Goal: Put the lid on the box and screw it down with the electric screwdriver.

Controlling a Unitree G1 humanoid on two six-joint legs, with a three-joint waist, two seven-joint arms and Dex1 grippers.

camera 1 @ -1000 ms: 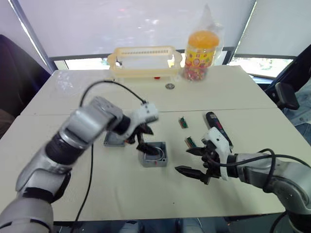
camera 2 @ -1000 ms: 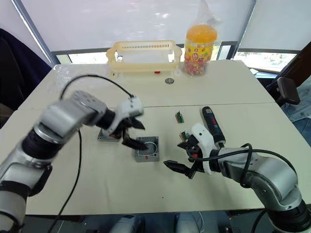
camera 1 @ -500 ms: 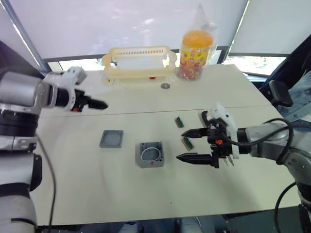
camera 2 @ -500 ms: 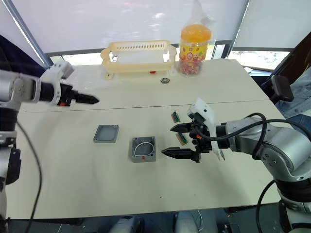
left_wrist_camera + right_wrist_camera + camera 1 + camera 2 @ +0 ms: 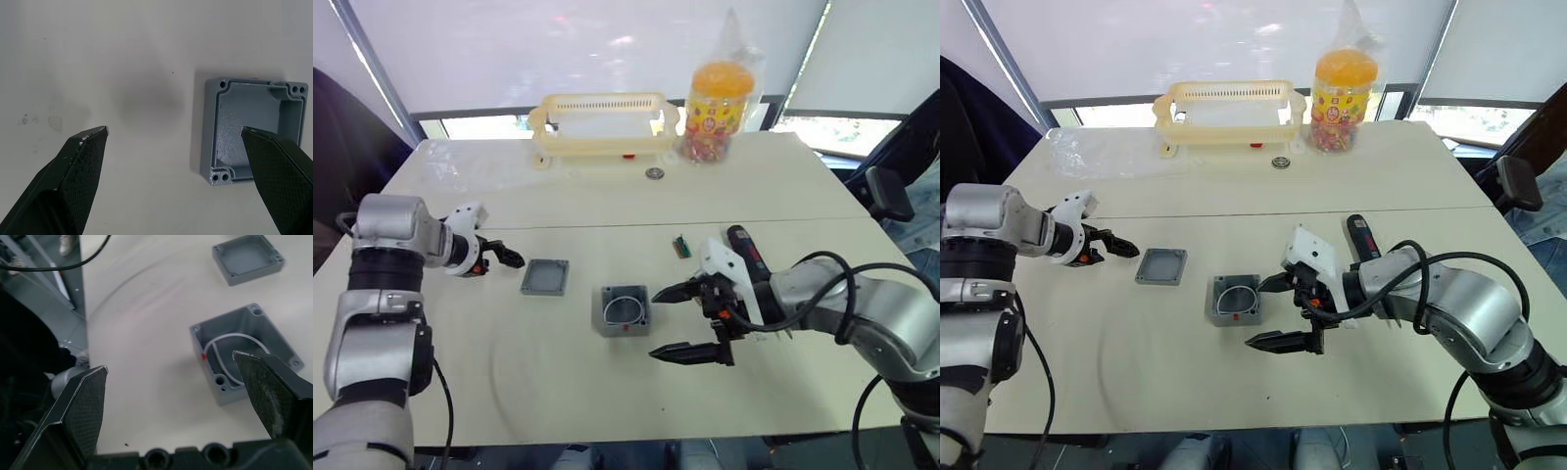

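The grey box (image 5: 626, 310) stands hollow side up in the middle of the table, a white ring inside and a red mark on its front wall. The flat grey lid (image 5: 545, 277) lies just left of it, rim up (image 5: 254, 129). My left gripper (image 5: 504, 259) hovers left of the lid, open, one fingertip (image 5: 274, 156) over the lid's near edge. My right gripper (image 5: 661, 323) is open and empty, right beside the box. The black electric screwdriver (image 5: 744, 247) lies behind my right wrist, partly hidden.
A yellow basket (image 5: 602, 122) and a jar of sweets (image 5: 717, 98) stand at the table's far edge, with a small round metal piece (image 5: 654, 173) in front of them. A small green part (image 5: 681, 245) lies left of the screwdriver. A black chair (image 5: 891, 191) is at right.
My left arm has pulled back from the box and is still moving, left of the lid. My right gripper has moved left, up to the box. The camera shifted between frames.
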